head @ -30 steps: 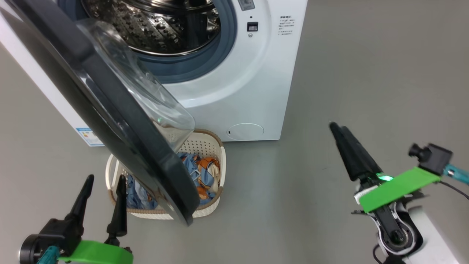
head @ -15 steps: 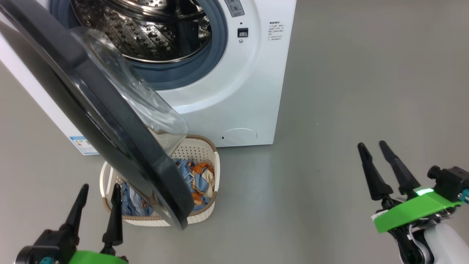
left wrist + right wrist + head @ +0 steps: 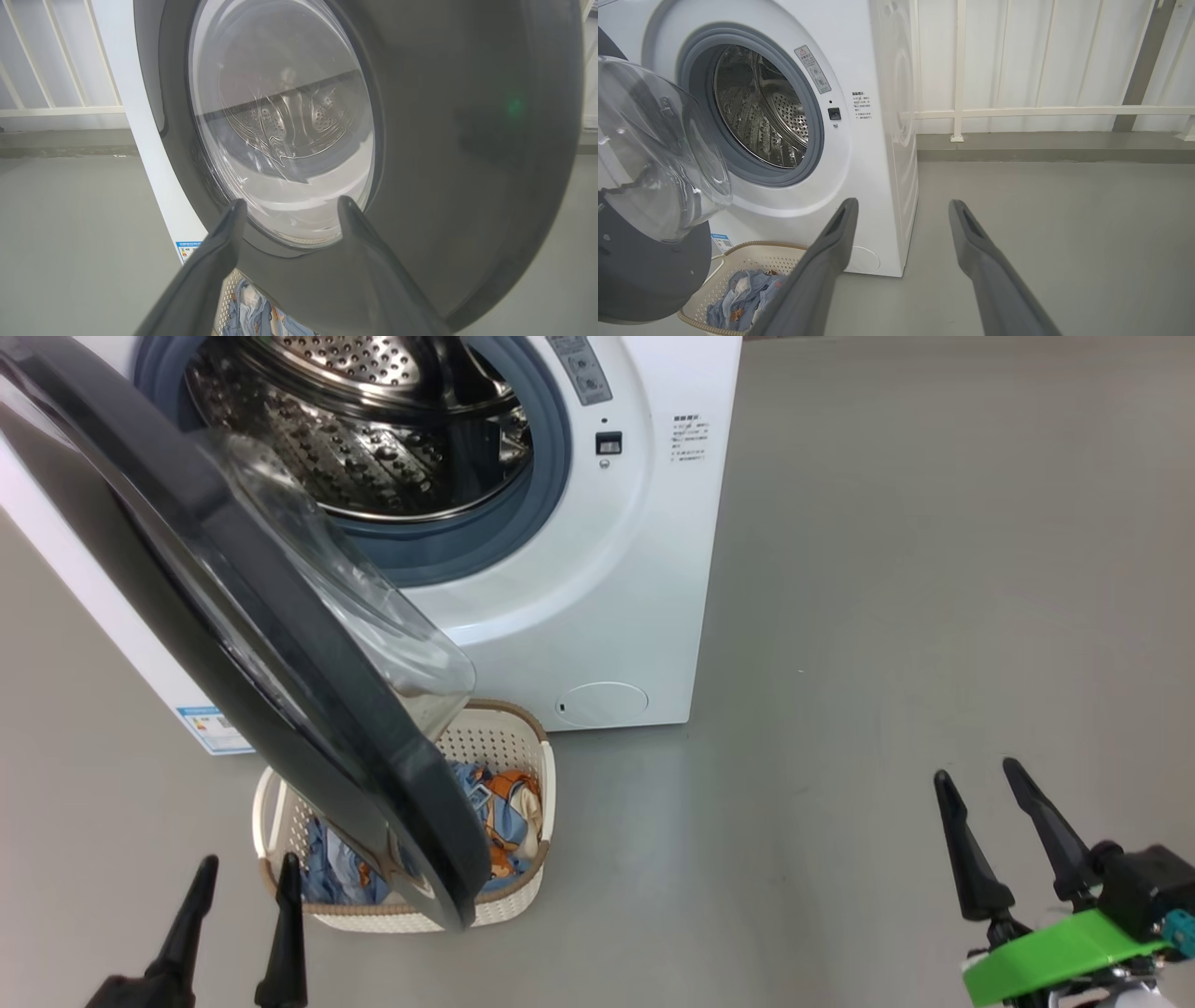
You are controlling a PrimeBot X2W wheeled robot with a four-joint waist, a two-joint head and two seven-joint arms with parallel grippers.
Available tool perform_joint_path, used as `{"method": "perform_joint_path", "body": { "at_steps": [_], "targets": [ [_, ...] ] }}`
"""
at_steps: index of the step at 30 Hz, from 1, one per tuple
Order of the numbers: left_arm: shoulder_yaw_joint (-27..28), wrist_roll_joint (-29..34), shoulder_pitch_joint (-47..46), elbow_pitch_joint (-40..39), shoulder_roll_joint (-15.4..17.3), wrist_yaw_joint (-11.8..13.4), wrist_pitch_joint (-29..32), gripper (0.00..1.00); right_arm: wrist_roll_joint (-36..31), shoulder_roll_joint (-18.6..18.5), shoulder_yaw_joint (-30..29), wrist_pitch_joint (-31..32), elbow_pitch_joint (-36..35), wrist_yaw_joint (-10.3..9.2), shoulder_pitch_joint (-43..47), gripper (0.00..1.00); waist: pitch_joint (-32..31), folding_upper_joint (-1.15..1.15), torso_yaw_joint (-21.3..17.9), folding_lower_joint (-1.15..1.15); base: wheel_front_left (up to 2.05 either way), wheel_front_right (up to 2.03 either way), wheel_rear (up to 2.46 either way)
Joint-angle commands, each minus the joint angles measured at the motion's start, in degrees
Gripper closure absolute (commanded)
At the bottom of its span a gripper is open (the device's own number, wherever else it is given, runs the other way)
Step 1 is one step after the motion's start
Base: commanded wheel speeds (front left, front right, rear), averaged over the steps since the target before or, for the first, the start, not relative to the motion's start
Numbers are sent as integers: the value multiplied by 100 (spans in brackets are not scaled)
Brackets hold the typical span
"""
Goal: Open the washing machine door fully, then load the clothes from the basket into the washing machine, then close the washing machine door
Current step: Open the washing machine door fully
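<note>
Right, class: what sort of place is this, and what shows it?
Probably a laundry area, perhaps a balcony: a white front-loading washing machine stands on a grey floor, a basket of clothes before it, a white railing behind.

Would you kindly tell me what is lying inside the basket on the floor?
The basket holds the clothes, light blue with orange-brown print. The open washing machine door covers its middle in the head view, so whatever lies there is hidden.

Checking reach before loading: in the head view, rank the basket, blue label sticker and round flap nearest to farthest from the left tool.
1. Basket, just right of the left tool.
2. Blue label sticker, farther back, on the left.
3. Round flap, far to the right.
</note>
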Motion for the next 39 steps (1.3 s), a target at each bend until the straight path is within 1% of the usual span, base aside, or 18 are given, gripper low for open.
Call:
{"method": "perform_joint_path", "body": {
  "at_steps": [1,6,15,25,39],
  "targets": [
    [186,-19,-27,-196,67,44,-36,0,-112,-12,47,-68,-197,9,68,0,-23,0,-14,0,0,0,0],
    [144,-48,144,-300,67,125,-36,0,-364,139,-194,-68,-296,9,313,0,-72,0,-53,0,0,0,0],
    [-31,-91,428,-421,67,263,-36,0,-692,251,-447,-68,-409,9,666,0,-165,0,-82,0,0,0,0],
    [-62,-91,555,-521,67,341,-36,0,-825,349,-556,-69,-452,9,783,0,-225,0,-122,0,0,0,0],
    [-84,-119,546,-529,67,398,-36,0,-862,373,-605,-69,-361,9,741,0,-247,0,-145,0,0,0,0]
  ]
}}
